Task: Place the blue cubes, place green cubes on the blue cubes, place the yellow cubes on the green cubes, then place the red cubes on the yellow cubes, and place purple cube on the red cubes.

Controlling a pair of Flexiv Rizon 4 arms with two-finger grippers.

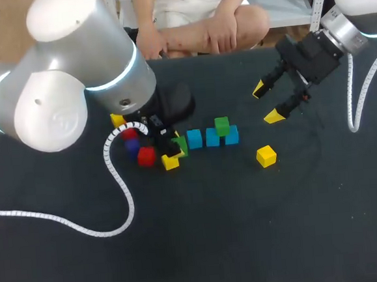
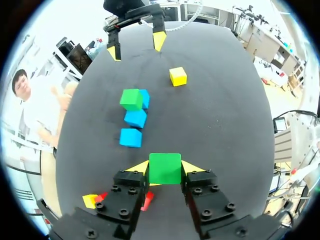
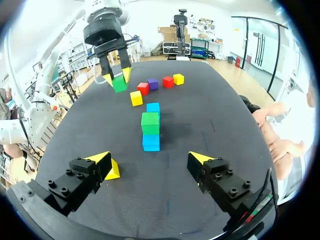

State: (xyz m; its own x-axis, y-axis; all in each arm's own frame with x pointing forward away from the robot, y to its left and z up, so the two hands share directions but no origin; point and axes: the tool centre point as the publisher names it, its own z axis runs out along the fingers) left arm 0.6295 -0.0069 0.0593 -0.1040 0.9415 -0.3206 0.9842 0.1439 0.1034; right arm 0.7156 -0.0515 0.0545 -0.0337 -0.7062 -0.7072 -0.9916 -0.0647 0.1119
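My left claw (image 2: 165, 172) holds a green cube (image 2: 165, 165), with a gap before the three blue cubes (image 2: 135, 120) mid-tabletop (image 1: 248, 241). My right claw (image 1: 268, 102) is wide, near the far edge.

The table (image 1: 248, 241) has a flat, matte black top with a few faint light specks. The surface lies under the left claw (image 2: 165, 169) and under the right claw (image 3: 151, 159). It extends ahead of and to both sides of each claw.
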